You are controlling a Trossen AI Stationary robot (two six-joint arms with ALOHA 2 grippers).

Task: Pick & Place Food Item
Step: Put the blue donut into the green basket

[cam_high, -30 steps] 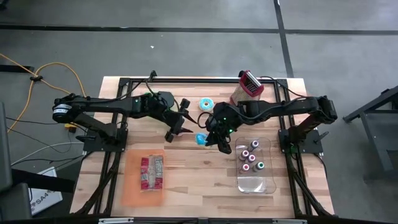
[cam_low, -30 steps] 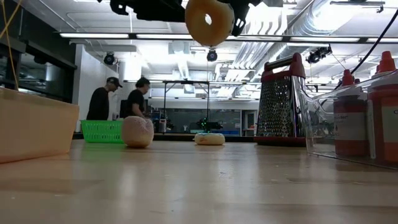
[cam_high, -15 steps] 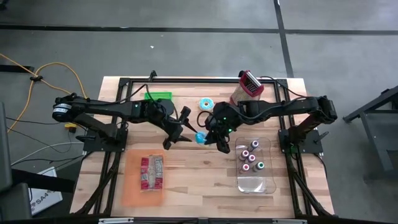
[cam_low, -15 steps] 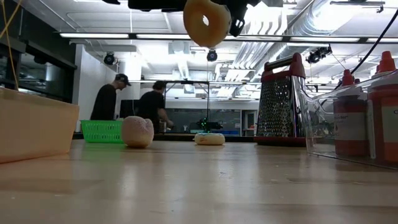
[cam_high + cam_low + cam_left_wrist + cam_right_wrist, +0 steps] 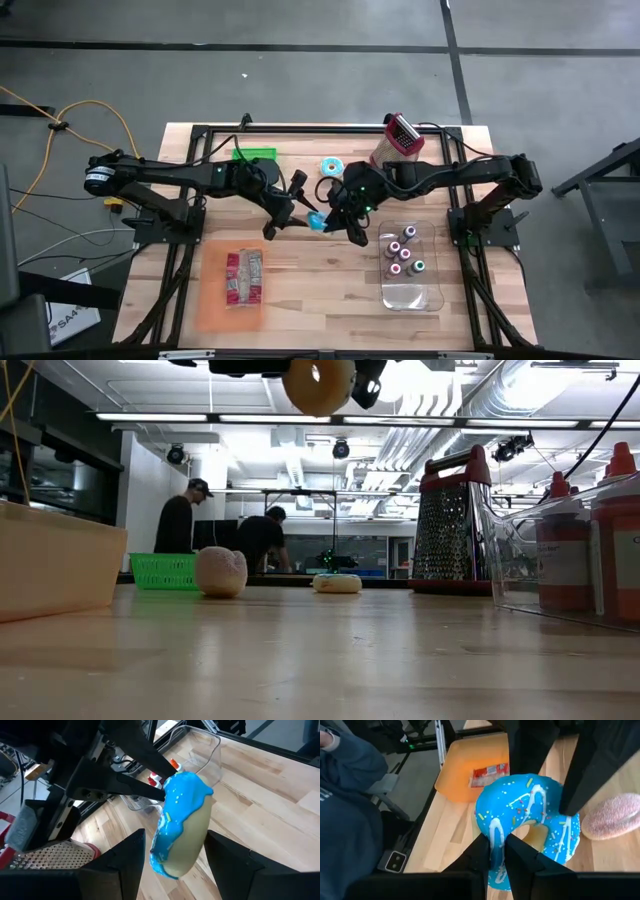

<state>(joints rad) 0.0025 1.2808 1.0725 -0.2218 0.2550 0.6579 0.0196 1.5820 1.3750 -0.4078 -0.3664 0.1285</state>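
Right tool pinches the blue-iced doughnut on edge above the desk; left tool stands half-open astride its free side.

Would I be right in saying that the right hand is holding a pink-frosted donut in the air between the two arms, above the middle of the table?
Not quite: the donut held up by the right hand has blue frosting, not pink, as the right wrist view shows. The rest holds.
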